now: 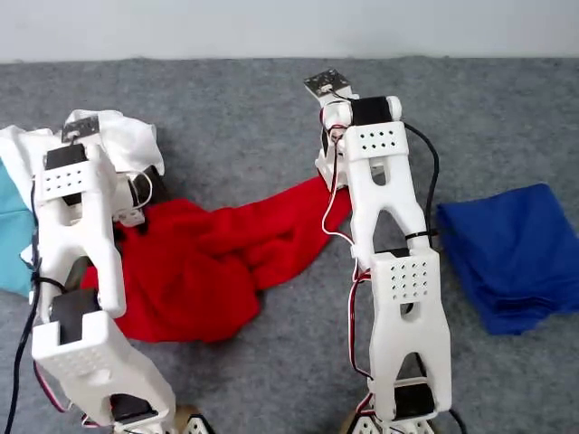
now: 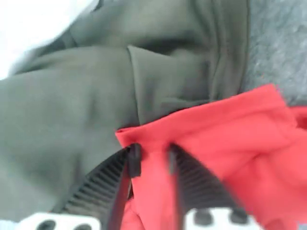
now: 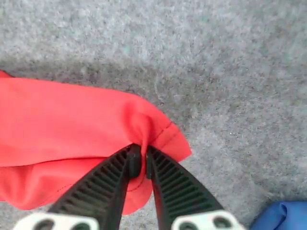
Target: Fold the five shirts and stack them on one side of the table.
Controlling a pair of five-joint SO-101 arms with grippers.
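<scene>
Firmly closed, the right tool [image 3: 142, 162] pinches a small fold of the red shirt [image 1: 217, 262] at a stitched corner. Its two black ribbed fingers [image 3: 103, 184] meet on the cloth with hardly a gap. Bare grey felt of the surface [image 1: 235, 108] lies just past that corner. The left tool [image 2: 150, 160] is still closing on the red shirt. A band of red cloth runs between its fingers [image 2: 103, 184], which stand slightly apart around the bunched fabric. Just beyond the fingers the red edge shows against a dark shirt [image 2: 72, 110], olive-grey and creased, with a seam across it.

Seen from above, the red shirt stretches rumpled and unfolded between the two arms. One end is at the left arm and the other at the right arm near the middle of the surface. Its bulk is heaped on the left half, nearer the front edge. A white shirt [image 1: 127, 140] lies crumpled by the left edge toward the far left corner, partly under the left arm. A teal shirt [image 1: 11, 226] shows at the left edge, touching the white one and nearer the front. The blue shirt [image 1: 516, 253] lies folded into a thick pad by the right edge. It is well apart from the red shirt, with the right arm between them.
</scene>
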